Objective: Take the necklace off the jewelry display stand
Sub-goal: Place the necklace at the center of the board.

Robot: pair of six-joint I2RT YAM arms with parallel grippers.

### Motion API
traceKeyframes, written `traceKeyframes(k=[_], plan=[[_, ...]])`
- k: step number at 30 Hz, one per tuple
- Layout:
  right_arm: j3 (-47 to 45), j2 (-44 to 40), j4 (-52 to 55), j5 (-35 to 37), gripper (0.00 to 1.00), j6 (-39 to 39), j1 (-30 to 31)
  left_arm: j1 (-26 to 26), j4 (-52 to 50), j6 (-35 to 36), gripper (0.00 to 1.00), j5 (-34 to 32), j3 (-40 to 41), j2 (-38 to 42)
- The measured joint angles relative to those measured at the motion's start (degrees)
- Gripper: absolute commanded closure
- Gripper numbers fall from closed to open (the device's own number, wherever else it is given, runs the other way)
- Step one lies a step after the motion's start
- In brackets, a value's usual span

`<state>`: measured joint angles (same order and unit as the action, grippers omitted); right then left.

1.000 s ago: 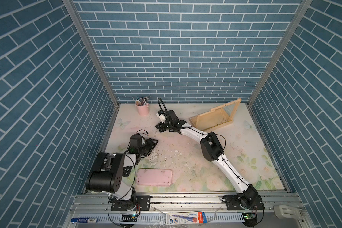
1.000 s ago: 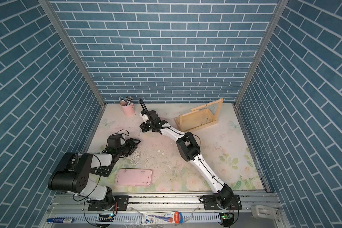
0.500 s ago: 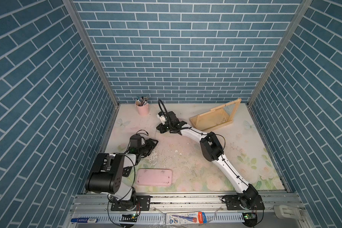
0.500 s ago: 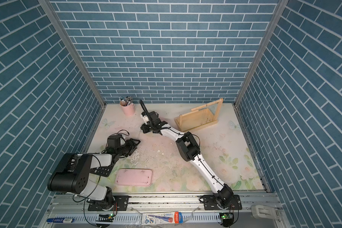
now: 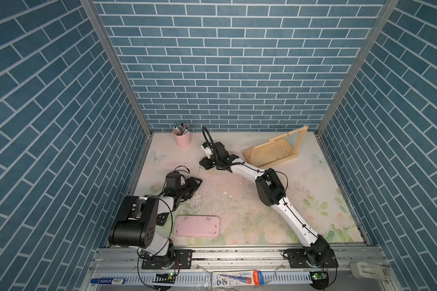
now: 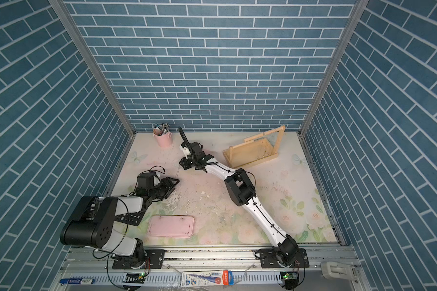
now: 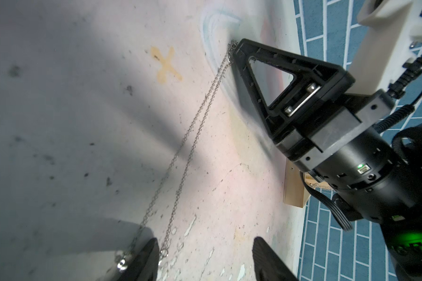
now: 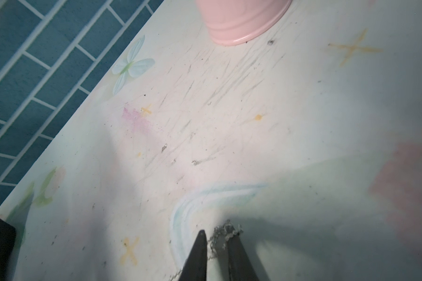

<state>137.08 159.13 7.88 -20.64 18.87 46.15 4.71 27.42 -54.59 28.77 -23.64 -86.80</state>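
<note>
Little has been shifted since the earlier frames: both arms are found where they were, and only the jaws of the right gripper (image 5: pixel 204 163) (image 6: pixel 184 164) have been eased slightly apart. In the right wrist view a narrow gap is seen between the tips of that gripper (image 8: pixel 216 237), and a bunched end of the necklace (image 8: pixel 225 230) lies loose in the gap rather than being pinched.

From there the necklace (image 7: pixel 200 126) is laid out on the table (image 5: pixel 250 201) as two thin strands, run toward the near side to the left gripper (image 5: pixel 199 180) (image 6: pixel 177 180). That gripper (image 7: pixel 206 245) is held wide open and grasps nothing; the chain's other end is seen just beside one of its fingers (image 7: pixel 146 262), though contact cannot be judged.

The necklace is thus off the jewelry display stand (image 5: pixel 268 153) (image 6: pixel 250 153), which is placed at the far right of the table, well apart from the chain and to its right. A pink cup (image 5: pixel 181 138) (image 6: pixel 164 139) filled with pens is set at the far left, and a flat pink tray (image 5: pixel 196 226) (image 6: pixel 171 226) is set at the near edge.
</note>
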Motion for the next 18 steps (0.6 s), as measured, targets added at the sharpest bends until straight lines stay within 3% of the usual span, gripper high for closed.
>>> traceKeyframes(k=[18], plan=[[0.8, 0.0, 0.7, 1.8, 0.67, 0.3, -0.5, 0.0, -0.1, 0.2, 0.37, 0.0, 0.0, 0.0]])
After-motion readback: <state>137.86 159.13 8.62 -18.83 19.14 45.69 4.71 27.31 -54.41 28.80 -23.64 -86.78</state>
